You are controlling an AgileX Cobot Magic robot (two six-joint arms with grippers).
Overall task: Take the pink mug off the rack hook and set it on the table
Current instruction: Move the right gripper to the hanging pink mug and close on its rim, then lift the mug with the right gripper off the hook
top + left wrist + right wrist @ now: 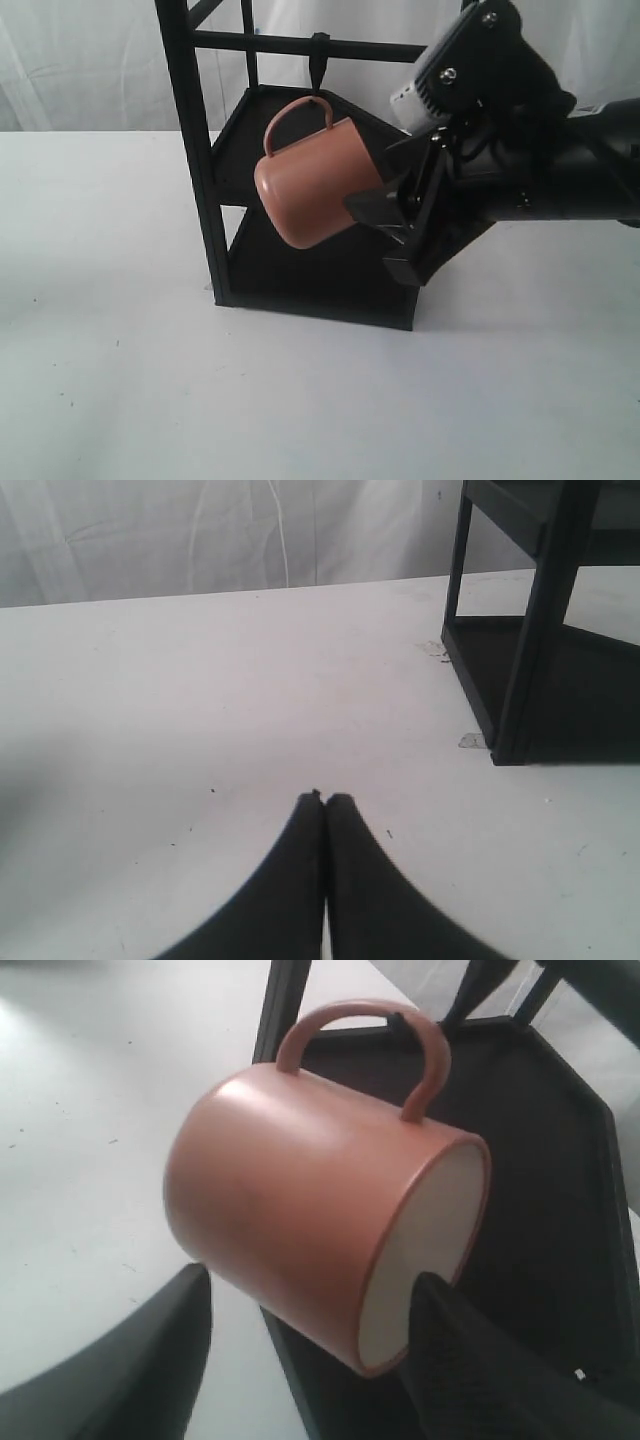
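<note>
The pink mug hangs tilted by its loop handle on the rack hook, its creamy mouth turned toward my right gripper. In the right wrist view the mug fills the middle and the right gripper stands open astride its lower wall. One of its fingers is at the white mouth and the other stands apart from the outer side. The left gripper is shut on nothing, low over the table, and does not show in the exterior view.
The tall black two-shelf rack stands at the middle back of the white table, with its shelves behind and below the mug. Its lower corner post lies ahead of the left gripper. A white curtain hangs behind.
</note>
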